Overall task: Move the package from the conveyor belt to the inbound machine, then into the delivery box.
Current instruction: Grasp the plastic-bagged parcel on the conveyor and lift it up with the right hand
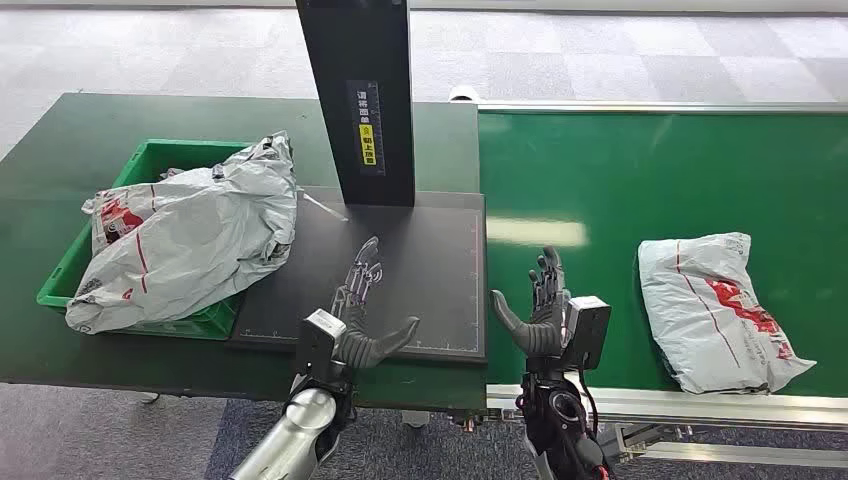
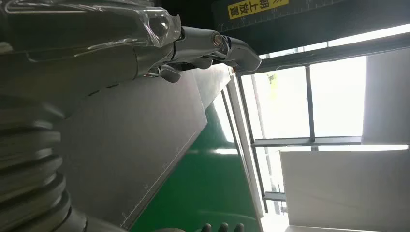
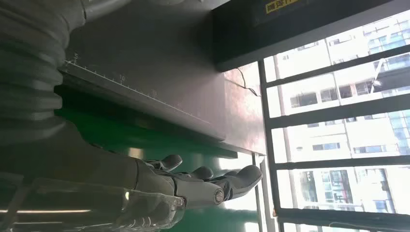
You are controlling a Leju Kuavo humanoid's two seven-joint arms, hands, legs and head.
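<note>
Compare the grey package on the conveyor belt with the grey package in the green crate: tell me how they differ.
The grey plastic mailer on the green conveyor belt lies flat and alone on the belt; the grey plastic mailer in the green plastic crate sits heaped, spilling over the crate's rim. The crate one looks larger and more crumpled; the belt one looks smoother. Both are grey with red print, and neither hand touches them.

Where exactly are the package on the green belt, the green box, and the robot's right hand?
package on the belt (image 1: 718, 308), head view, middle of the grey bag
green box (image 1: 152, 158), head view, far rim
right hand (image 1: 541, 305), head view, palm
</note>
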